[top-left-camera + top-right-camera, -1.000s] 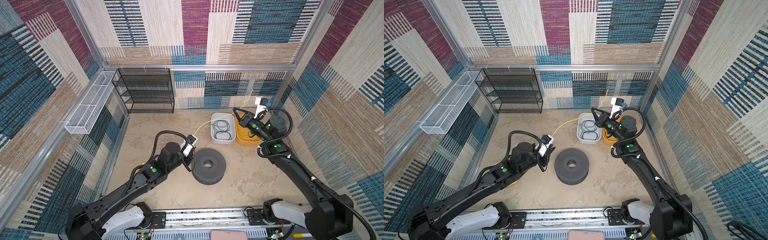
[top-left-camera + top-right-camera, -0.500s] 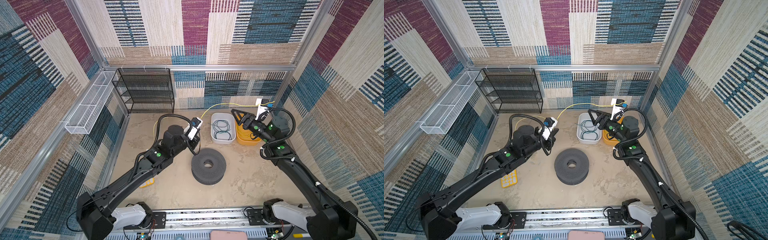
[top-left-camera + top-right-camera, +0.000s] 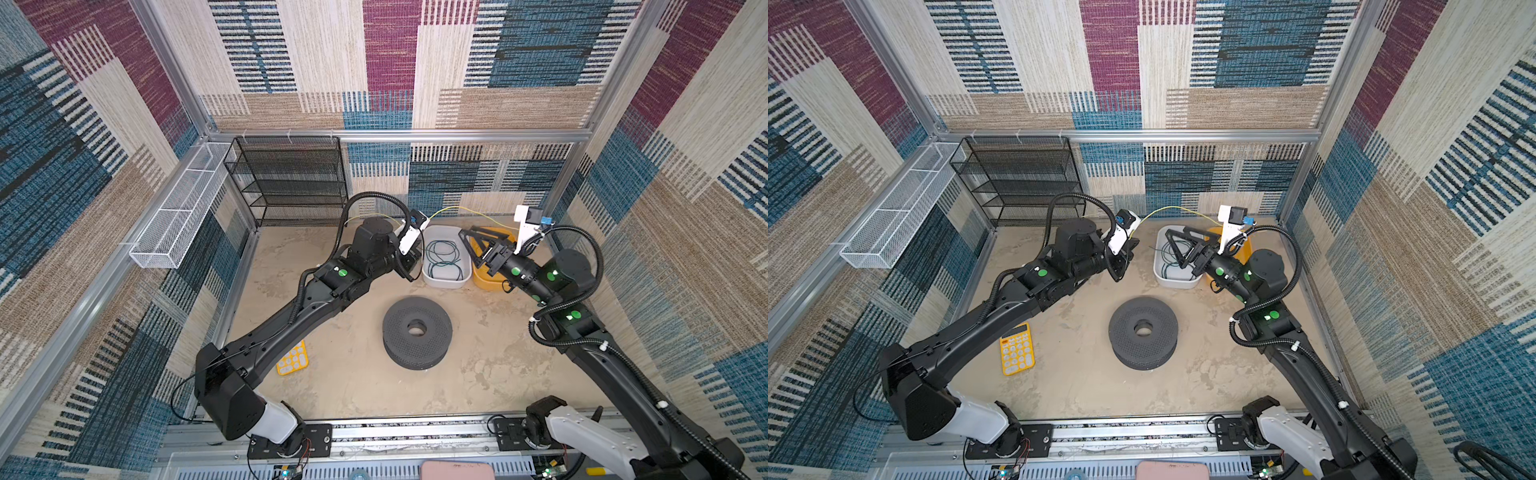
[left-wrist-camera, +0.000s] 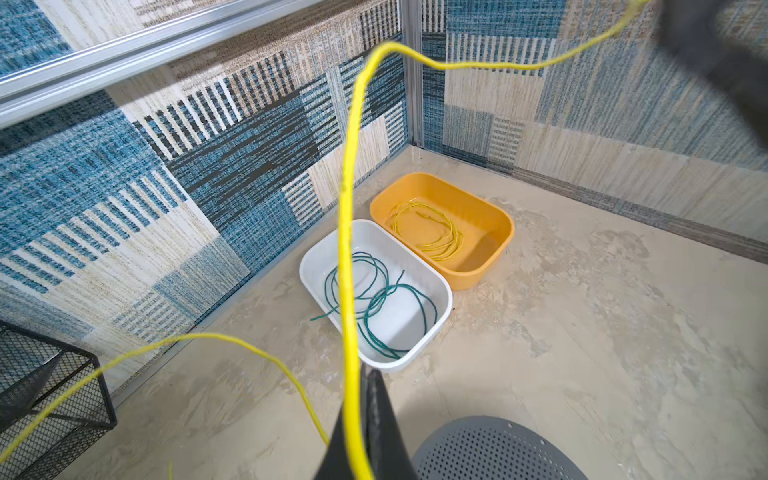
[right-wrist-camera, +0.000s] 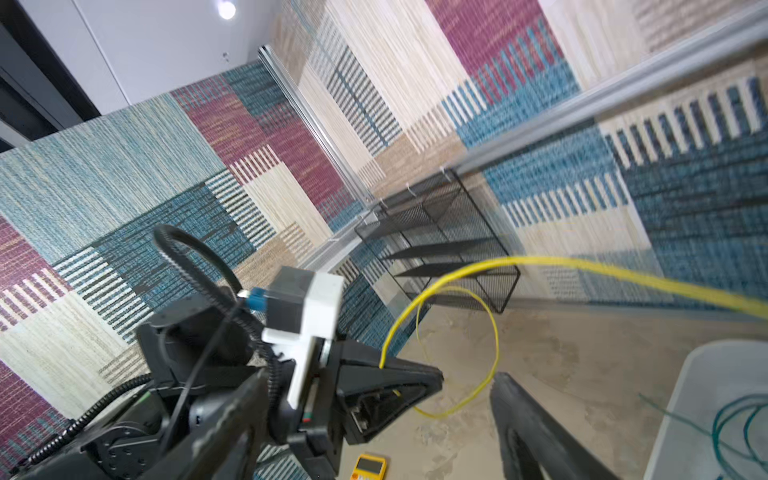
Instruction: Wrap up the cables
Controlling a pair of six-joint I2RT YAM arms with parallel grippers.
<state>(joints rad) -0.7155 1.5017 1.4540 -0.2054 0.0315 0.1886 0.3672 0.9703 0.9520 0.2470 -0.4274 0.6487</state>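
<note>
Left tool (image 4: 368,388): clenched on the yellow cable (image 4: 342,216), which passes between its closed fingers. From the grip one strand rises, bends over and runs off toward the right arm. A second strand droops in a loose loop above the tabletop (image 3: 353,395) near the rack (image 3: 291,178). In both top views the raised strand arcs in the air above the bins; whether its far end touches the right arm cannot be told.

Right tool (image 3: 468,248): released, jaws spread wide, nothing between them, poised above the white bin (image 3: 444,284).

Green cable (image 4: 368,309): lies in loose loops inside the white bin, one end hanging over the rim.

Yellow bin (image 4: 496,247): just beside the white bin, in the far right corner. It holds a yellow coil (image 4: 457,241); whether this joins the held strand cannot be told.

Spool (image 3: 432,332): flat at mid-tabletop, apart from both tools.

Calculator (image 3: 1016,349): lies beside the left arm
</note>
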